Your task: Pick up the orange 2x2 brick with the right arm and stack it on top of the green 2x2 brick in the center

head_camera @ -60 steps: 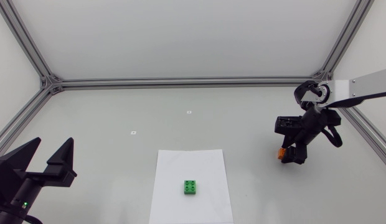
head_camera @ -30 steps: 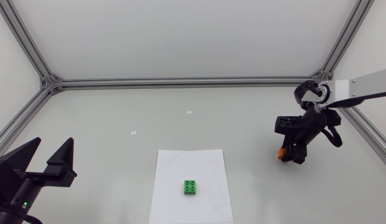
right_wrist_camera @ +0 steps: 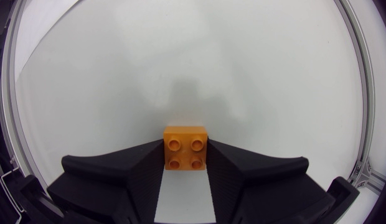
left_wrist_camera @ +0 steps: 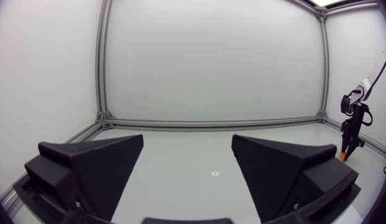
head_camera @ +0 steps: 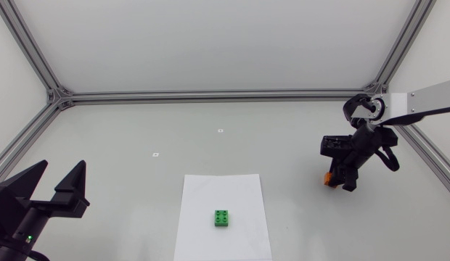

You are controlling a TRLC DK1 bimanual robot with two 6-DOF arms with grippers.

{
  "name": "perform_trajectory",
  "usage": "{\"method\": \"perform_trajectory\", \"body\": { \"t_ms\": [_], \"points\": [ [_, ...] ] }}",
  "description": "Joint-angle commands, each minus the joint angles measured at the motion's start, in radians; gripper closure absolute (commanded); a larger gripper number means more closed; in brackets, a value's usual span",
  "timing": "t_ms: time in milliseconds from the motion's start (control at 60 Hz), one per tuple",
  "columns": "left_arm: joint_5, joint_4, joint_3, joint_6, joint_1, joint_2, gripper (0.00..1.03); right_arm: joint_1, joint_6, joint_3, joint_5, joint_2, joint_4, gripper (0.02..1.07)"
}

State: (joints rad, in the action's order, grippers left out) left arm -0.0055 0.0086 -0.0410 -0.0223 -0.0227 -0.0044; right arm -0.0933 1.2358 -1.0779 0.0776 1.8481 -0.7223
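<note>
The orange 2x2 brick (right_wrist_camera: pixel 185 149) sits studs-up between the fingers of my right gripper (right_wrist_camera: pixel 185 163), which press on it from both sides. In the head view this gripper (head_camera: pixel 340 178) is low over the table at the right, with the orange brick (head_camera: pixel 327 178) showing at its left side. The green 2x2 brick (head_camera: pixel 223 218) lies on a white paper sheet (head_camera: pixel 223 190) at the front centre, well to the left of the right gripper. My left gripper (head_camera: pixel 60 174) stands open and empty at the front left, also seen in its own view (left_wrist_camera: pixel 188 149).
An aluminium frame (head_camera: pixel 210 96) borders the table at the back and sides. Two small white markers (head_camera: pixel 220 130) (head_camera: pixel 156 154) lie on the bare table behind the paper.
My right gripper's fingers have drawn in around the orange brick. The left arm and the green brick have not moved.
</note>
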Motion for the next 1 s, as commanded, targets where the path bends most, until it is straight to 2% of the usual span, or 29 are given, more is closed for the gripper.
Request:
{"method": "perform_trajectory", "body": {
  "t_ms": [0,250,467,583,667,800,983],
  "points": [
    [0.006,-0.015,0.041,0.013,0.003,-0.008,0.04,0.0,0.028,0.006,-0.006,0.031,-0.04,0.8],
    [0.006,-0.015,0.041,0.013,0.003,-0.008,0.04,0.0,0.024,0.003,0.002,-0.122,-0.14,0.9],
    [0.004,-0.015,0.041,0.013,0.003,-0.008,0.04,0.076,0.007,0.033,0.025,-0.28,-0.249,1.01],
    [0.004,-0.015,0.041,0.013,0.003,-0.008,0.04,0.178,-0.021,0.105,0.01,-0.377,-0.255,1.01],
    [0.004,-0.015,0.041,0.013,0.003,-0.008,0.04,0.267,-0.055,0.153,-0.007,-0.446,-0.201,1.01],
    [0.004,-0.015,0.041,0.013,0.003,-0.008,0.04,0.412,-0.179,0.157,-0.01,-0.451,-0.224,1.01],
    [0.004,-0.015,0.041,0.013,0.003,-0.008,0.04,0.613,-0.361,0.147,-0.006,-0.435,-0.189,1.01]
  ]
}}
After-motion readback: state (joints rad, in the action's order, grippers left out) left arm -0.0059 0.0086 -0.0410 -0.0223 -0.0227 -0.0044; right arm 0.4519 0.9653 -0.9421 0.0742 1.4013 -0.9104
